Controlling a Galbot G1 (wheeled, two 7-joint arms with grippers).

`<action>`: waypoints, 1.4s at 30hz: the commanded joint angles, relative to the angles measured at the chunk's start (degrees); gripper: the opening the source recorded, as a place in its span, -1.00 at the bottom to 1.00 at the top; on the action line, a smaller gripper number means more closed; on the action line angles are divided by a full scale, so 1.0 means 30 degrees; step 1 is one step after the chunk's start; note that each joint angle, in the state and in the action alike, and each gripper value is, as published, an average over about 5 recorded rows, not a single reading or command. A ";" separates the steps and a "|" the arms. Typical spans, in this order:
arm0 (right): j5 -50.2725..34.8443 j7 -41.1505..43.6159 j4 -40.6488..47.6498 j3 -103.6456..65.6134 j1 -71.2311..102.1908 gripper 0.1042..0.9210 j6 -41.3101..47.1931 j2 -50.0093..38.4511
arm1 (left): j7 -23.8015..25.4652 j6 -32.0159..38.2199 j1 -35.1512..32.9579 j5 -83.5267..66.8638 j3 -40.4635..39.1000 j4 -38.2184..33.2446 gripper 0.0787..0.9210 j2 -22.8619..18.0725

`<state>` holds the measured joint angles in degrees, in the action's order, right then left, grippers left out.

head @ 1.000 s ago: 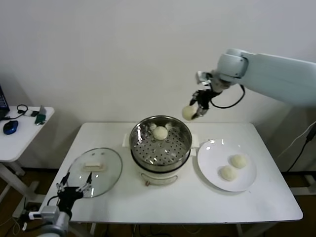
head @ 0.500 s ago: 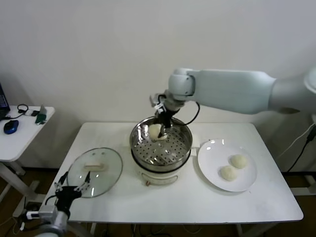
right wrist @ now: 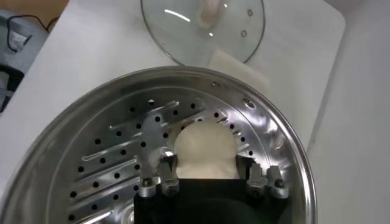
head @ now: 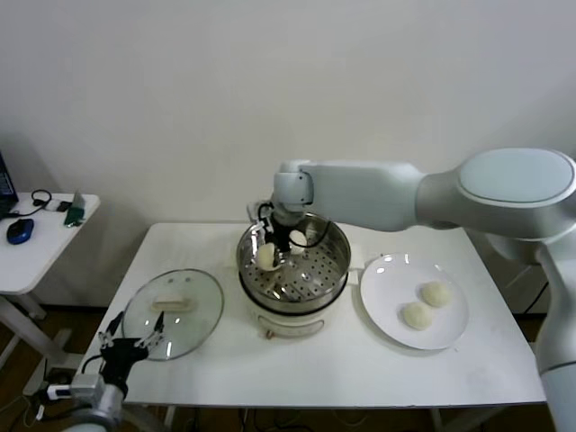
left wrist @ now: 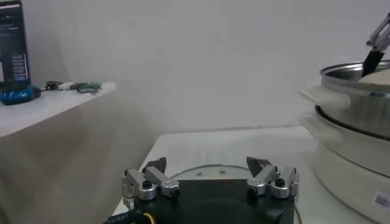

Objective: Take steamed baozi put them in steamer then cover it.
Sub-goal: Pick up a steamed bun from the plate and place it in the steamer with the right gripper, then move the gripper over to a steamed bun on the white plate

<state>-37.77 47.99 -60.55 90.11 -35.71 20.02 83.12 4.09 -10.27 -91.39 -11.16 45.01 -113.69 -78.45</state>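
The right gripper [head: 267, 252] reaches down inside the steamer [head: 335, 270], fingers spread on either side of a baozi [right wrist: 205, 149] that sits on the perforated floor directly between them — a second bun [head: 298, 238] lies just beside it. Two more baozi [head: 425, 304] wait on the white plate [head: 387, 315] on that arm's side, well apart from the steamer. The left gripper [left wrist: 210, 182] idles spread wide near the cover [head: 202, 310].

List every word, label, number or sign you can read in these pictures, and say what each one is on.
No text can be read in any view.
White sticker low on the white electric base of the round stainless-steel steamer: dark marks, too small to read.
Lit screen on the side table: lines of text, too blurred to read.
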 commanded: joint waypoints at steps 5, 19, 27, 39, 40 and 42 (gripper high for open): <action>0.0551 -0.0460 0.0892 -0.0036 0.0785 0.69 -0.0068 0.0553 | -0.0020 0.0053 -0.0066 0.0014 -0.0047 -0.0062 0.77 -0.0113; -0.3014 0.4601 -0.5231 0.1453 -0.6523 0.76 -0.1866 -0.9090 | 0.0020 -0.0128 -0.0026 0.0176 -0.0201 -0.0253 0.77 -0.0126; 0.1805 0.4493 -0.7708 0.5928 -0.7087 0.76 -0.2754 -1.5865 | 0.0056 -0.0124 -0.0051 0.0389 -0.0281 -0.0346 0.77 -0.0269; 0.6298 0.1443 -0.7158 0.2996 -0.0553 0.76 -0.1418 -1.7863 | 0.0081 -0.0133 -0.0076 0.0694 -0.0509 -0.0438 0.77 -0.0555; 0.6401 0.1243 -0.6951 0.2415 0.0158 0.76 -0.1299 -1.7727 | 0.0082 -0.0126 -0.0095 0.0699 -0.0514 -0.0446 0.77 -0.0559; 0.6450 0.0827 -0.6486 0.1243 0.1479 0.76 -0.1085 -1.7378 | 0.0083 -0.0110 -0.0126 0.0709 -0.0510 -0.0448 0.77 -0.0550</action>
<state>-25.85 54.68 -80.14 100.77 -44.14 15.38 37.33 4.33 -10.68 -91.62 -9.25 43.54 -115.02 -80.02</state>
